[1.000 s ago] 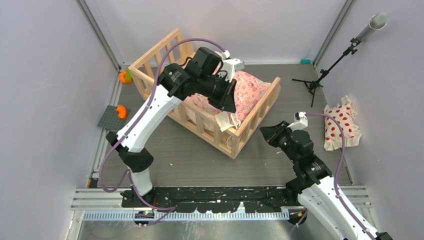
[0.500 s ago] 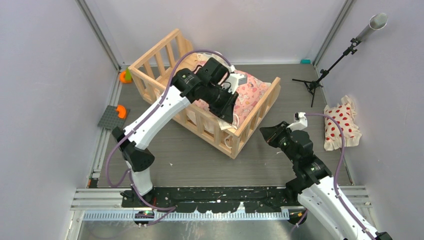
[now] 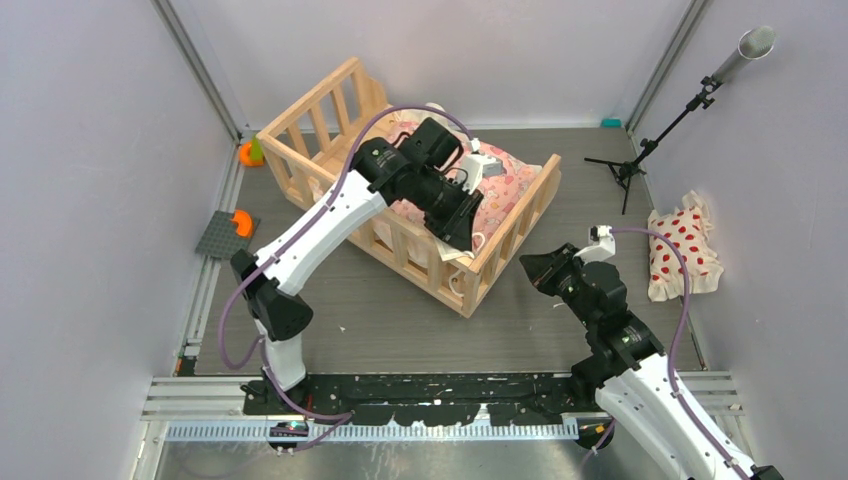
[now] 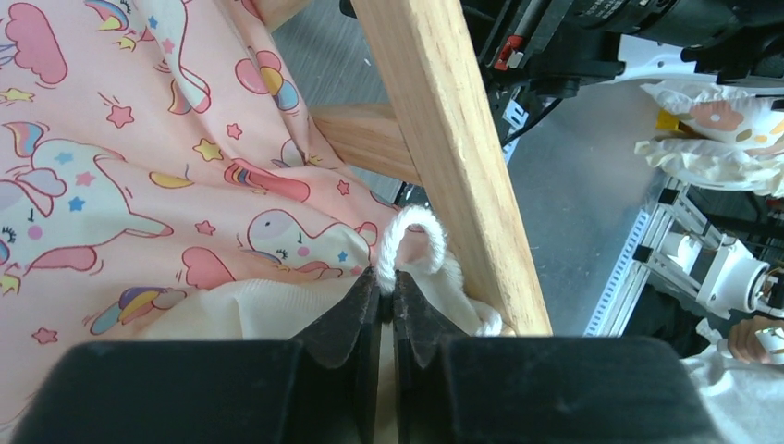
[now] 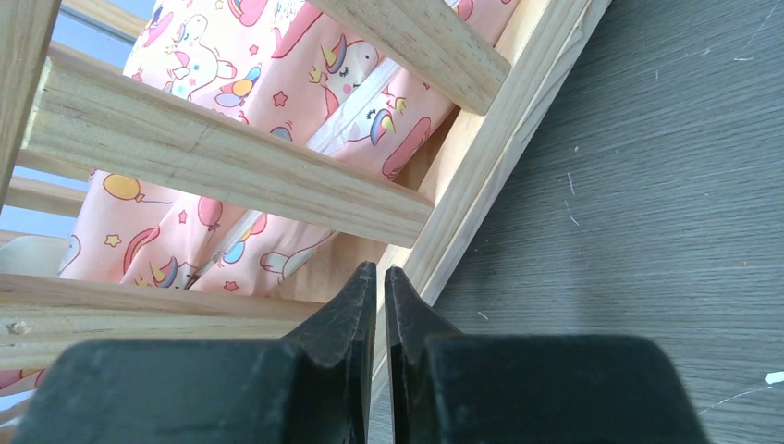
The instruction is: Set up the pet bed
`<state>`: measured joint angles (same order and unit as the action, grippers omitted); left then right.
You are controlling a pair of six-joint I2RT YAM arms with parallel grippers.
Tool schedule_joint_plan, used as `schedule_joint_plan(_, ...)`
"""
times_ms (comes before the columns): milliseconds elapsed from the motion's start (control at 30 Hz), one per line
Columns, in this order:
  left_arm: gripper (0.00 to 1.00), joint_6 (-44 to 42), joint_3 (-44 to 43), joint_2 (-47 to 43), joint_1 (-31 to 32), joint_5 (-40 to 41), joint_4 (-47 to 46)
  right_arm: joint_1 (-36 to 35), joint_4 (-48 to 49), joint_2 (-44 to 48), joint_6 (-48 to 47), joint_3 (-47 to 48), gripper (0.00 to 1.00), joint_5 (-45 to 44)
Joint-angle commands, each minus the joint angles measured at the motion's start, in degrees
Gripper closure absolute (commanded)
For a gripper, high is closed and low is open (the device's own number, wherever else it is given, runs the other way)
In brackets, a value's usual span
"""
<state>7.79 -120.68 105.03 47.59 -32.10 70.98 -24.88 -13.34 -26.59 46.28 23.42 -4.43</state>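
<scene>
since a second ago the left arm has dipped lower over the bed (image 3: pixel 310 100), so the left gripper (image 3: pixel 463 241) now sits just inside the front rail near the bed's right end. the right arm, the bed and the pillow (image 3: pixel 685 245) are where they were.

the bed stands on the table (image 3: pixel 400 320) left of centre and towards the far wall, turned at a slant. the pink cushion (image 3: pixel 500 180) lies inside it, filling the right-hand part.

in the left wrist view the left gripper (image 4: pixel 386 277) has its fingers almost together, with only a thin slit between them. a loop of the cushion's cream tie (image 4: pixel 411 215) curls up right at the fingertips, against a wooden rail (image 4: pixel 444 139), with the cushion (image 4: pixel 139 185) to the left. i cannot tell whether the tie is pinched or only lies against the tips.

the right gripper (image 3: pixel 524 262) hangs low near the bed's right end, a little apart from it and pointing at it. in its own wrist view the right gripper (image 5: pixel 381 273) is all but closed, with a narrow slit between the fingers, and nothing is in it. ahead of it are the bed's slats (image 5: pixel 231 157) and the cushion (image 5: pixel 185 231) showing through them.

the pillow lies on the table by the right wall, well apart from the bed.
</scene>
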Motion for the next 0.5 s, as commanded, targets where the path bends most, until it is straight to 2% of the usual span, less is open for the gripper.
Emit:
schedule_joint_plan(0, 0.92, -4.3, -1.8, 1.5, 0.7, -1.2, 5.9, 0.1, 1.6, 0.6, -0.3, 0.0, 0.86, -0.6)
schedule_joint_plan(67, 0.94, -5.2, -1.9, 1.6, 1.0, 1.7, 7.2, 0.2, 1.4, 0.7, -0.5, 0.1, 0.86, -0.6)
schedule_joint_plan(200, 0.87, -5.8, -1.5, 1.5, 2.2, 6.5, 8.3, 0.1, 1.4, 0.7, -0.7, 0.3, 0.85, -0.9)
schedule_joint_plan(333, 0.70, -3.8, -0.9, -0.7, 2.5, 8.5, 4.4, 0.1, 1.3, 0.2, -0.8, 0.7, 0.83, -0.7)
schedule_joint_plan(467, 0.54, -1.7, -4.1, -3.5, 2.5, 10.3, 0.3, 0.1, 0.8, 0.4, -1.0, 1.0, 0.82, -0.6)
